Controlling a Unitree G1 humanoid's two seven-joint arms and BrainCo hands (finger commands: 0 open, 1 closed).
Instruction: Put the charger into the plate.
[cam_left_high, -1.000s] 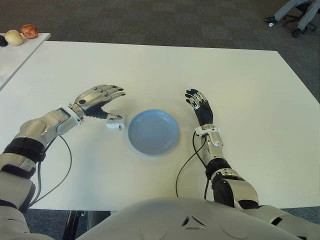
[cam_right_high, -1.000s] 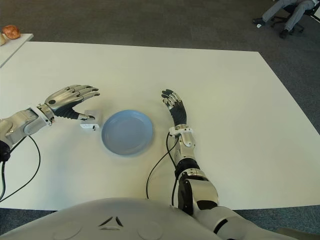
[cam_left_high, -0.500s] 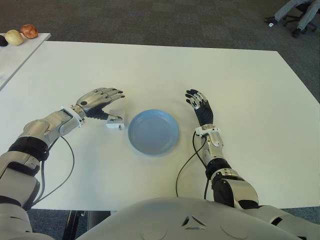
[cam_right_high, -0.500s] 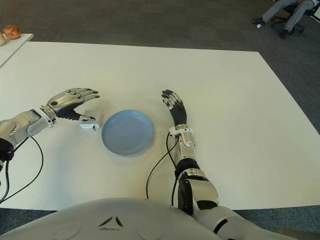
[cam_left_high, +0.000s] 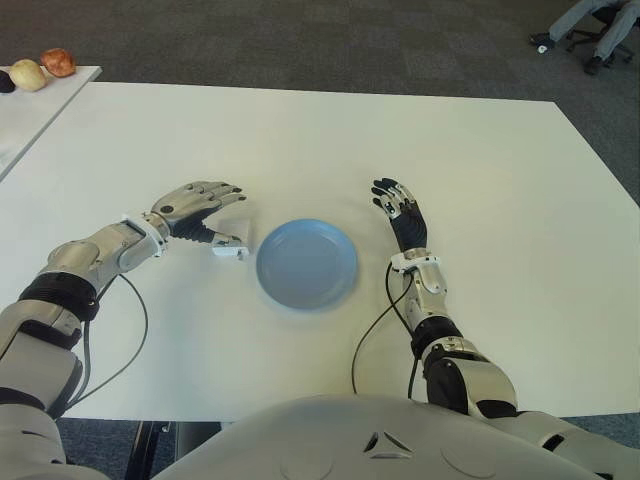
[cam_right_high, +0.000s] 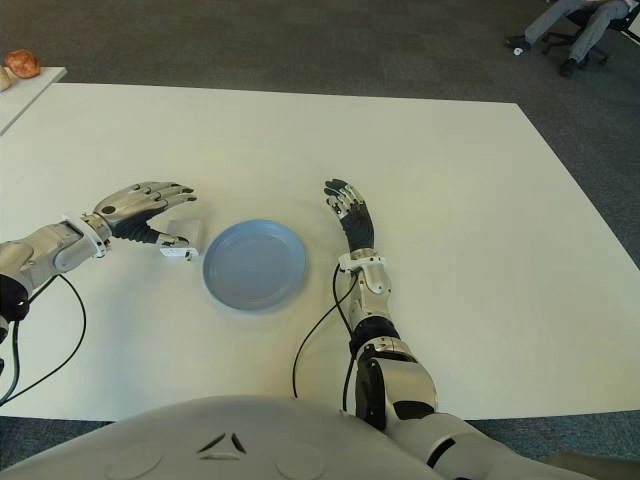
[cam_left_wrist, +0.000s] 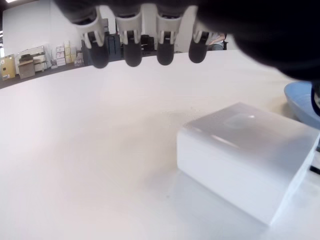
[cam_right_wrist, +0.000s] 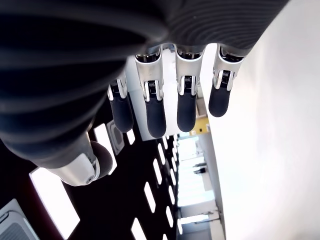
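Closing in on the charger (cam_left_high: 230, 245), the left hand (cam_left_high: 193, 205) hovers over it, fingers (cam_left_wrist: 131, 52) spread and holding nothing; the thumb tip sits just beside the white block. The charger lies on the table (cam_left_high: 300, 140), under the fingertips and just beside the blue plate (cam_left_high: 306, 263), not yet gripped. Step in hand: the reach. Next move likely calls for curling the fingers round the block, then lifting it across to the plate. Against the earlier frames, the hand has come lower over the charger. The right hand (cam_left_high: 400, 212) shows to the right of the plate, fingers extended, idle.
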